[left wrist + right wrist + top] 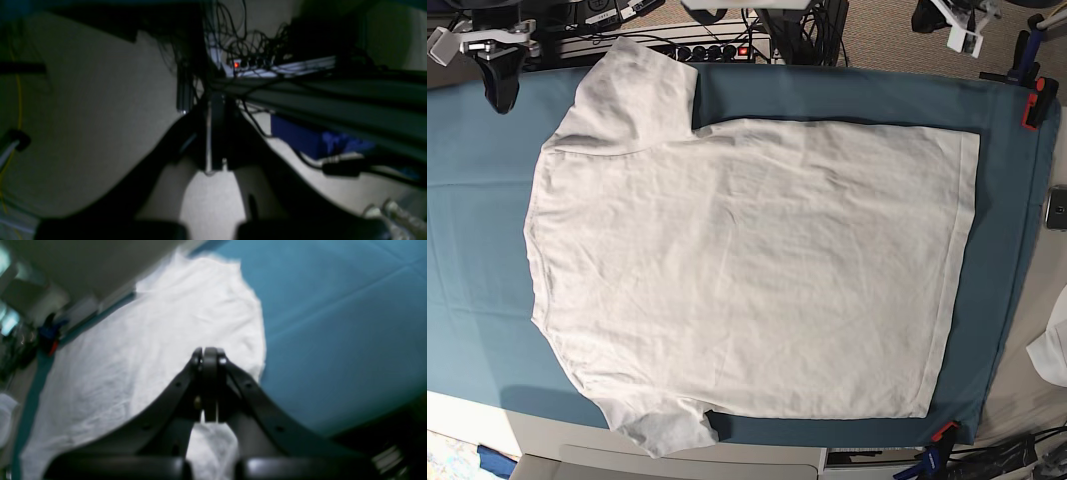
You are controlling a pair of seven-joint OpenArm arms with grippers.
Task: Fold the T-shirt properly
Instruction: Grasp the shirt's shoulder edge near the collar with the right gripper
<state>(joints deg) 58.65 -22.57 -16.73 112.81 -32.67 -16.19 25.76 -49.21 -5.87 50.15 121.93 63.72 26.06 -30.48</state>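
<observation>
One shirt: the T-shirt [747, 270] is lying spread flat on the teal cloth [477, 250], collar end toward the base view's left, hem toward its right.
Edges: the hem [957, 270] is running straight, just inside the cloth's right edge; the upper sleeve [632, 85] is reaching up to the cloth's far edge; the lower sleeve [662, 425] is hanging slightly past the near edge.
Open room: a broad band of bare cloth is showing left of the collar end, and a narrow strip is showing beyond the hem.
Right gripper [209, 355]: jaws are pressing together on nothing, hovering near the shirt's edge with the bare cloth.
Left gripper [215, 166]: jaws are pressing together, holding nothing, pointing at the floor [83, 133] off the table.
Surroundings: a power strip [712, 50] with tangled cables is sitting beyond the far edge; red clamps [1034, 100] are gripping the cloth's right corners; a small white cloth [1052, 350] is lying off the table at right.
In the way: nothing is resting on the shirt.
</observation>
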